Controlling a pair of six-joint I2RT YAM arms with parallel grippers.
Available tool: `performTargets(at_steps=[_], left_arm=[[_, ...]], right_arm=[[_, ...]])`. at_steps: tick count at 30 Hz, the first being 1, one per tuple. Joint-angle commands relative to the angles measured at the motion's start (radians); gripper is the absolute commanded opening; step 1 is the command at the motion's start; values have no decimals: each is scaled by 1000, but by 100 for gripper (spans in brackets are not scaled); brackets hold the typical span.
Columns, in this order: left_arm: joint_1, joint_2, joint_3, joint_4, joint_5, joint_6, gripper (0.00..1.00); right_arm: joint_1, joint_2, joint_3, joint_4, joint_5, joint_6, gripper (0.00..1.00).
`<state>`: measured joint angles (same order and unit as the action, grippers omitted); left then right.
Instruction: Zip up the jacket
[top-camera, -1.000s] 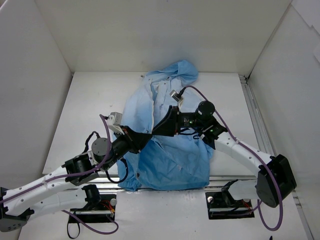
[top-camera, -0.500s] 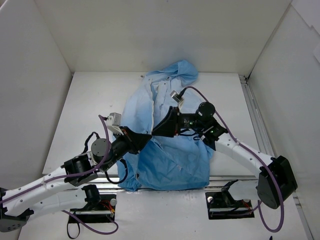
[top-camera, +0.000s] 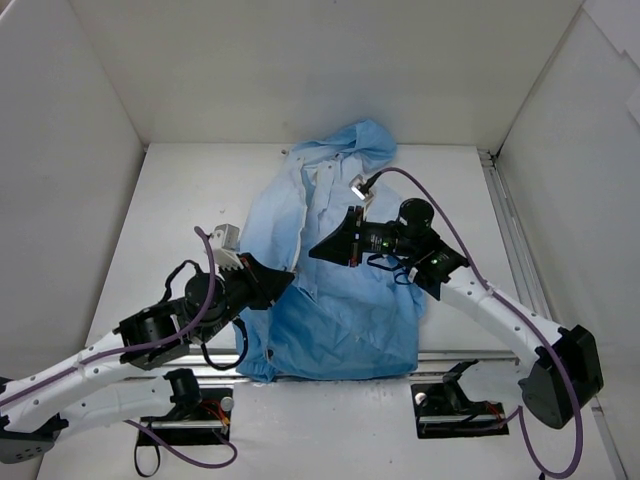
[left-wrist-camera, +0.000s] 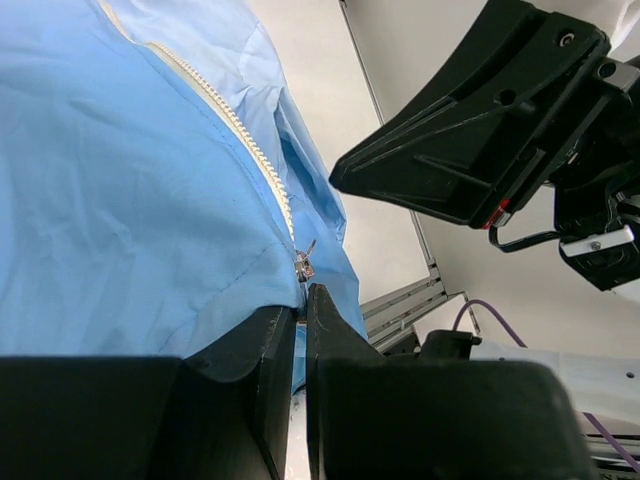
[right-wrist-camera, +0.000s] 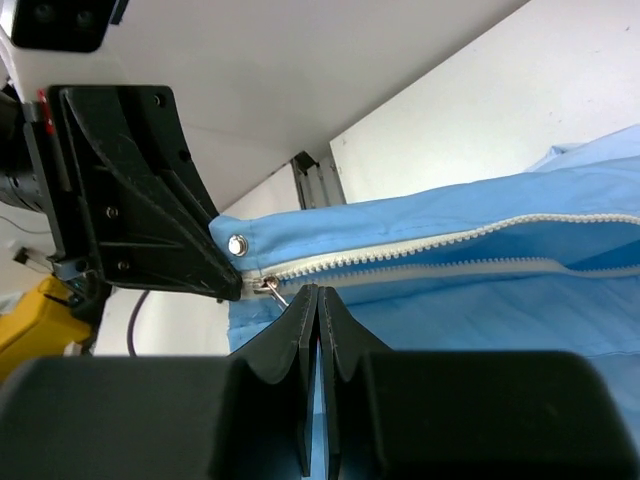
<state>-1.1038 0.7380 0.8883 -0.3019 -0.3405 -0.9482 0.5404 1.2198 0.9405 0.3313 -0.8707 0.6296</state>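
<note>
Two-handed at zipper (left-wrist-camera: 230, 120) foot: left gripper (left-wrist-camera: 302, 300) clamped on jacket (top-camera: 340, 320) beside slider (left-wrist-camera: 303, 266), right gripper (right-wrist-camera: 316, 292) pressed together just short of pull tab (right-wrist-camera: 275, 291).

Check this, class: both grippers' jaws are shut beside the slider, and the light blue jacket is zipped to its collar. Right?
No: the jacket is mostly unzipped. The right wrist view shows the slider by the hem snap, teeth apart beyond it. Left gripper and right gripper are shut there.

Tabletop (top-camera: 150, 230) bare L of jacket (top-camera: 340, 320); narrower strip R, by rail (top-camera: 502, 205): room to pass. Centre crowded: L arm (top-camera: 150, 335) & R arm (top-camera: 480, 300) converge over jacket. Walls (top-camera: 60, 150) box 3 sides.
</note>
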Motion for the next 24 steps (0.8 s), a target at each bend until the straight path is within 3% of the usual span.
performTargets(at_steps=[1, 3, 6, 15, 24], left_arm=[[1, -15, 64, 52, -5, -8, 0], [1, -28, 49, 78, -6, 0, 0], [1, -40, 28, 110, -2, 5, 0], [1, -37, 14, 159, 8, 22, 0], [1, -23, 9, 202, 23, 25, 0]], right_arm=[[15, -25, 51, -48, 42, -85, 0], [7, -6, 12, 41, -2, -18, 0], [3, 7, -20, 139, -53, 56, 8], [1, 6, -28, 221, -139, 105, 31], [9, 9, -23, 253, -163, 119, 31]])
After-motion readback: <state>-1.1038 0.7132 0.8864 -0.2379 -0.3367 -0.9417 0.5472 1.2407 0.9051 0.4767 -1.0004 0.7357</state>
